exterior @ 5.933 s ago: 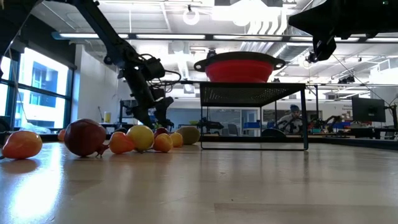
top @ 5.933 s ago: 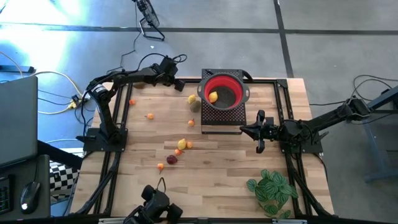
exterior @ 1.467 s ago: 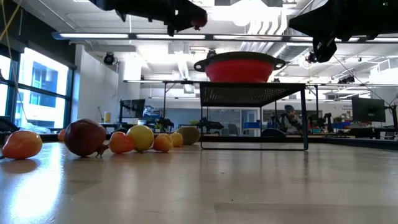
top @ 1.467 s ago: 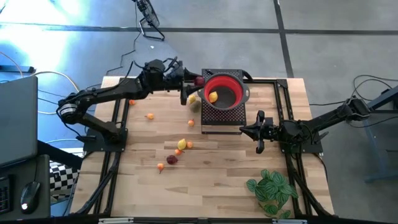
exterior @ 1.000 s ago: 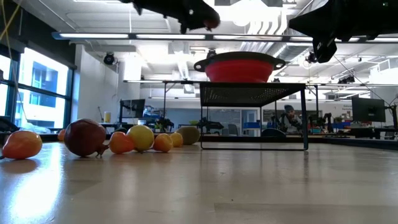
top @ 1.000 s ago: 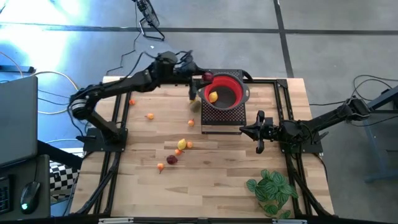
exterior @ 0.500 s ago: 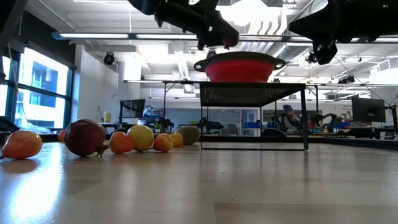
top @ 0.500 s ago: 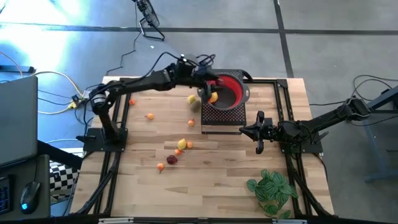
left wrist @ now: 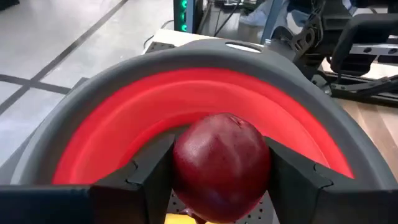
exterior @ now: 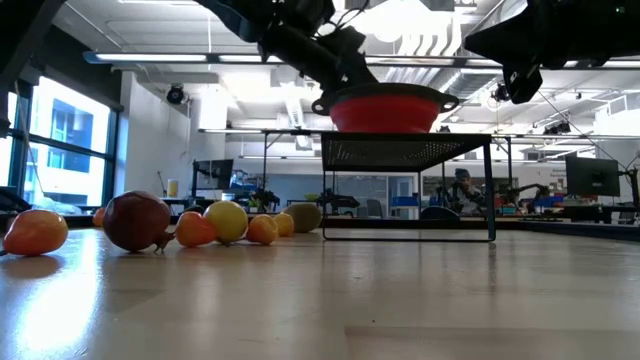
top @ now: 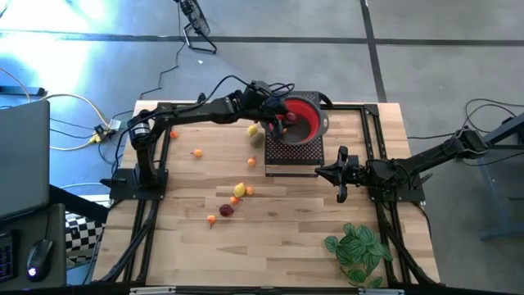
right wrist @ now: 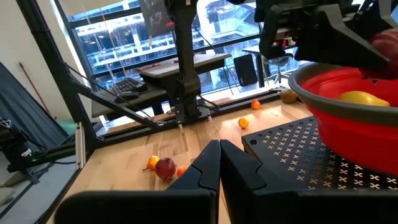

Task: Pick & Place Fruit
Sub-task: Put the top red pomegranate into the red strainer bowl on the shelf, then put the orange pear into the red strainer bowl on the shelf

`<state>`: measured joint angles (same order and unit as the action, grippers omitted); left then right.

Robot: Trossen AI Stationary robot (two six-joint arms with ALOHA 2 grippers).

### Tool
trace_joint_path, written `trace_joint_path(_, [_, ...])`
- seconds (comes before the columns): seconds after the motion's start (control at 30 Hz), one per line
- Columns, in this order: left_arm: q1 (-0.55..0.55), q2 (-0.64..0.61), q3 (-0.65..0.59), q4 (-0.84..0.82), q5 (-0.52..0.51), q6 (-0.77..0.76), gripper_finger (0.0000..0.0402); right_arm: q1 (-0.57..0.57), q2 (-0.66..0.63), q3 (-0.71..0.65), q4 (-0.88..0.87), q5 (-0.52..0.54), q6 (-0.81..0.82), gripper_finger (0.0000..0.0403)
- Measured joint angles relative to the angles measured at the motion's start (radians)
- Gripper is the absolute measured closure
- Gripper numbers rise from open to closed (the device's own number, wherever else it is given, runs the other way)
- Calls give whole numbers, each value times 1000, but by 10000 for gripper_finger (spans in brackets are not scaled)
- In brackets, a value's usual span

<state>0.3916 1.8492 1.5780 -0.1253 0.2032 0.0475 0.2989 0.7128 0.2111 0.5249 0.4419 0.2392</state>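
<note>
High view: pale plank table [top: 286, 238] on a black frame, grey concrete floor around. Left gripper [top: 281, 115] over the red bowl [top: 307, 123], clamped on a dark red fruit [top: 290, 115]; bowl seated on a perforated black metal stand [top: 292, 156]. Small round fruit scattered on the planks, 2 yellow [top: 238, 190]. Leafy green plant [top: 359, 251] at the table's corner. Right gripper [top: 341, 174] beside the stand, fingers pressed together, empty.

Low view: glossy fruit in a row at left; workshop behind with ceiling lights and tall windows.

Left wrist view: smooth, shiny dark red fruit pinched between 2 matte black fingers [left wrist: 146, 180], above the grey-rimmed red bowl.

Right wrist view: 1 yellow fruit [right wrist: 364, 98] inside the bowl.
</note>
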Motion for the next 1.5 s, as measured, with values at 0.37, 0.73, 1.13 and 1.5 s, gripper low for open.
trace_joint_path(0.37, [0,1,0,-35,-8,-3,197,0,0,0,-5,0,0,401])
trace_joint_path(0.73, [0,1,0,-60,-10,-3,162,0,0,0,-5,0,0,401])
trace_joint_path(1.13, [0,-8,-1,5,-15,-6,124,0,0,0,-6,0,0,401])
trace_joint_path(1.5, [0,-112,-1,-25,-14,86,193,0,0,0,-6,0,0,401])
